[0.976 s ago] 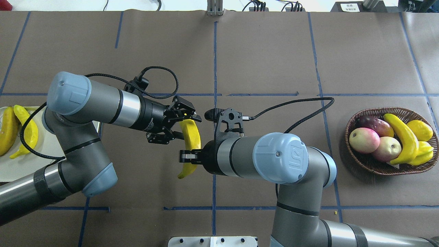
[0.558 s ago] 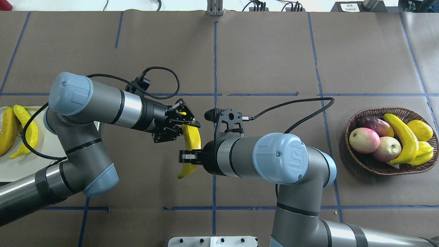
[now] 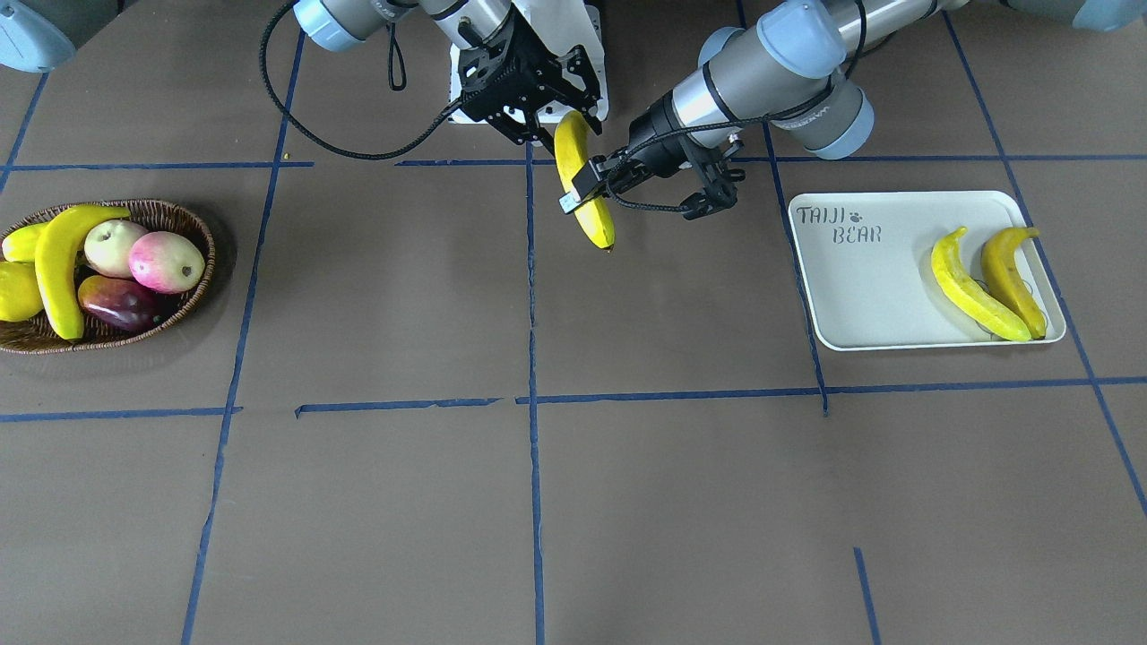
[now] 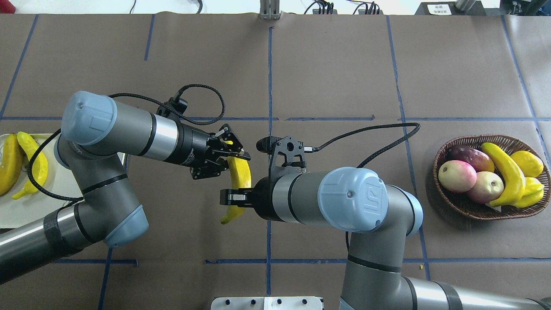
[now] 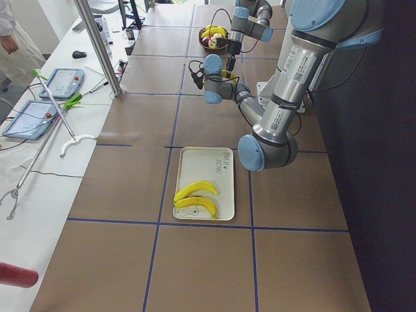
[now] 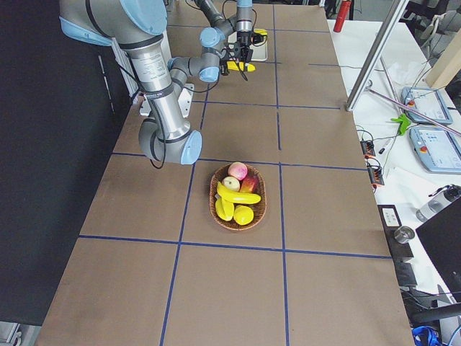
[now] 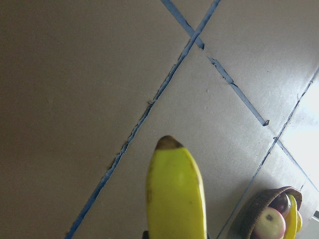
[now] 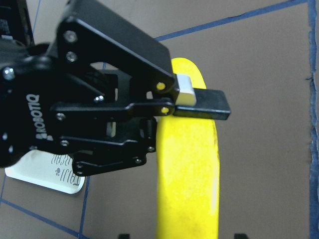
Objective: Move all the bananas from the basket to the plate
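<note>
The held banana (image 4: 241,172) hangs in the air over the middle of the surface (image 3: 627,502), between basket and plate and touching neither. The left hand (image 4: 236,157) is closed on it toward its far end, and the right wrist view shows one pad lying flat across the yellow skin. The right hand (image 4: 232,197) straddles the near half. Its fingertips barely show at the bottom edge of its own wrist view, with a sliver of gap on either side of the fruit. It is opening and now merely brackets the banana.

The plate (image 3: 860,296) sits well apart on the robot's left, with two bananas (image 3: 972,287) lying side by side at its outer end. The basket (image 3: 193,224) sits well apart on the robot's right and holds the last banana (image 3: 58,269), laid over other fruit (image 3: 166,260).

Assessment: the step in hand is a mid-air hand-over of the third banana, right to left. Next, the right hand needs to be fully open and drawn back clear before the left arm swings to the plate's bare part. Pulling early risks twisting the fruit out of an off-centre grip.
</note>
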Robot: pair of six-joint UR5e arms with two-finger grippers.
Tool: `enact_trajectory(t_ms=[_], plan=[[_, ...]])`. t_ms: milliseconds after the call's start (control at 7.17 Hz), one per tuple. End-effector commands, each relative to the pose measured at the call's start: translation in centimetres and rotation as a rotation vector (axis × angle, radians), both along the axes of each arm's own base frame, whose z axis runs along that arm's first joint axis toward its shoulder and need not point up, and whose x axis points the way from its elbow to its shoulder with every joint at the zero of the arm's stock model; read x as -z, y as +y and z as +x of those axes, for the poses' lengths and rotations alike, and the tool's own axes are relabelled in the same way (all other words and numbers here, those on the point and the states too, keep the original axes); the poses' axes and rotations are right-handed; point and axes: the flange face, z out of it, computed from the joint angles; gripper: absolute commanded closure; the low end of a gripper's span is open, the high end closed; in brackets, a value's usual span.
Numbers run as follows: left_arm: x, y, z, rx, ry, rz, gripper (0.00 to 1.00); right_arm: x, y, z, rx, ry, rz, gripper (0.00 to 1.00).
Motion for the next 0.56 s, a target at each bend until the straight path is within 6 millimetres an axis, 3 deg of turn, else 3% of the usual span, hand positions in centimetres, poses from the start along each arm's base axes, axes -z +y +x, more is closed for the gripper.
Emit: enact_trajectory(t_ms=[0, 139, 279, 418], plan=[[-0.6, 0.0, 0.0, -0.001, -0.009, 0.004, 1.0, -0.5, -0.1, 0.4, 0.013, 0.009, -0.006, 0.01], [-0.8, -0.1, -0.1, 0.004, -0.014, 0.005, 1.0, -1.4, -0.9, 1.2, 0.039, 0.022, -0.021, 0.01], [-2.2, -0.6, -0.7, 0.016, -0.037, -0.009, 1.0, -3.6, -1.6, 1.8, 0.052, 0.052, -0.04, 0.01], [-4.0, -1.4, -1.8, 0.037, -0.065, 0.007, 1.0, -5.8, -3.5, 3.6, 0.071, 0.08, -0.068, 0.01]])
